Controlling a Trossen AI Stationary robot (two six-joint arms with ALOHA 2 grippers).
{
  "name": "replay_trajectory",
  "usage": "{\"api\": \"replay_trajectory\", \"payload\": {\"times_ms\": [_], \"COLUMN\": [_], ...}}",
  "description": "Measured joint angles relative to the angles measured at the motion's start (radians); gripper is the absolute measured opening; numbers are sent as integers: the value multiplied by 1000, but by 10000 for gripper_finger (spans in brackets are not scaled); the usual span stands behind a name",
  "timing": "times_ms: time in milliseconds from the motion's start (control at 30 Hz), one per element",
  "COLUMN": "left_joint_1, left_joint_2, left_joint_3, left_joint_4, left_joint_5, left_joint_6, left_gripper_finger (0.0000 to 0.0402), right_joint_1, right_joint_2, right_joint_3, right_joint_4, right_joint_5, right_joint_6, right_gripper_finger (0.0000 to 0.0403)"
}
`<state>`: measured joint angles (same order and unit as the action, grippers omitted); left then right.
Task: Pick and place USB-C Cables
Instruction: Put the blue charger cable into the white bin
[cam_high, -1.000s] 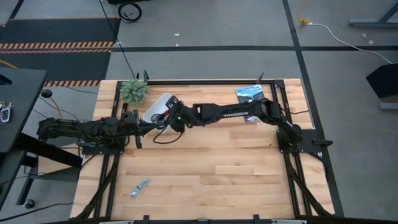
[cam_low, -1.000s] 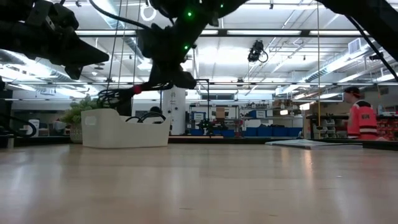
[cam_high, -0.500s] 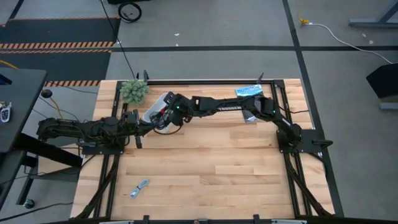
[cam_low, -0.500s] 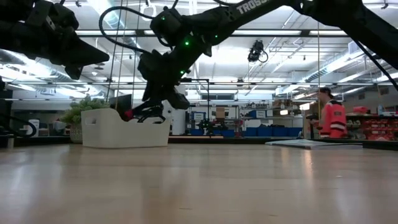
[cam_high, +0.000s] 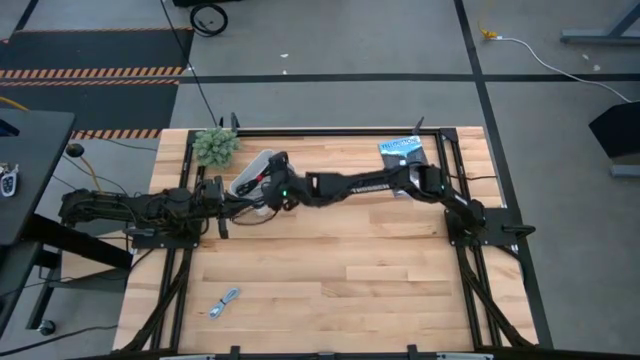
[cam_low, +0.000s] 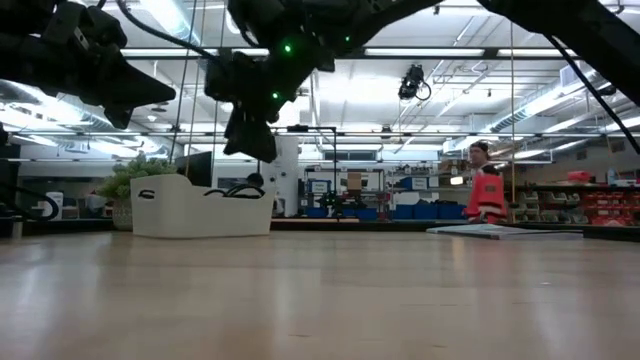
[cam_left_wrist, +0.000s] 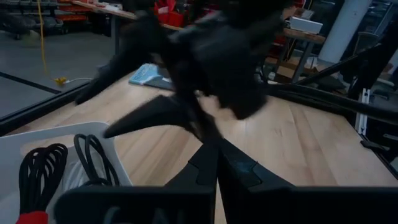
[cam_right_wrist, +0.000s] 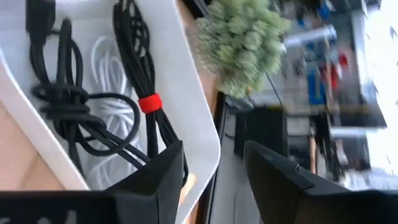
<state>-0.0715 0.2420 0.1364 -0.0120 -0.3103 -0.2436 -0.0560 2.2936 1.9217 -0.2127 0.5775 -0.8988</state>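
My right gripper (cam_right_wrist: 211, 171) hangs over the white bin (cam_high: 247, 172) at the far left of the table (cam_high: 340, 270), just above its rim. My 2 fingers (cam_right_wrist: 163, 168) are spread apart and hold nothing (I can see a clear gap between them in my right wrist view). Below them the black bundle with red tie (cam_right_wrist: 144, 102) lies inside the bin. It rests on the white coil (cam_right_wrist: 107, 124), and the thin black loose coil (cam_right_wrist: 59, 96) lies beside it, tangled with it. So 3 of the cables look like they are already put away.

My left gripper (cam_high: 222, 205) waits raised near the bin, on the left side of the table. Its fingers are together.

The short silver-grey cable (cam_high: 225, 301) is still out on the bare wood, near the front left, well apart from the bin. I think it is the last 1 to move.

I judge that I am at the end of a drop, with my right hand empty. Next I should lift away from the bin and swing over to the silver-grey cable. It is small and lies flat, so I need to come down straight over it and pinch it in the middle

The green plant (cam_high: 215, 146) stands just behind the bin, and the blue packet (cam_high: 401, 150) stays at the far right
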Motion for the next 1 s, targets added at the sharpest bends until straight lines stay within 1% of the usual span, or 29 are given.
{"api": "replay_trajectory", "payload": {"times_ms": [200,300,367,433,467,500,633,733,833,933,1000], "left_joint_1": [0,0,0,0,0,0,0,0,0,0,0], "left_joint_2": [0,0,0,0,0,0,0,0,0,0,0], "left_joint_3": [0,0,0,0,0,0,0,0,0,0,0], "left_joint_4": [0,0,0,0,0,0,1,1,1,1,1], "left_joint_5": [0,0,0,0,0,0,0,0,0,0,0], "left_joint_6": [0,0,0,0,0,0,0,0,0,0,0], "left_gripper_finger": [11,11,11,11,11,11,11,11,11,11,11], "right_joint_1": [116,180,221,261,278,292,321,326,330,334,335], "right_joint_2": [0,0,0,-1,-8,-15,-80,-120,-153,-188,-218], "right_joint_3": [0,0,0,1,1,1,1,1,1,-3,-33], "right_joint_4": [-6,-30,-57,-128,-192,-264,-530,-653,-701,-700,-677], "right_joint_5": [119,239,354,445,453,431,199,117,76,48,29], "right_joint_6": [33,57,84,124,173,241,590,737,767,738,708], "right_gripper_finger": [176,176,176,176,175,174,166,161,160,160,159]}}
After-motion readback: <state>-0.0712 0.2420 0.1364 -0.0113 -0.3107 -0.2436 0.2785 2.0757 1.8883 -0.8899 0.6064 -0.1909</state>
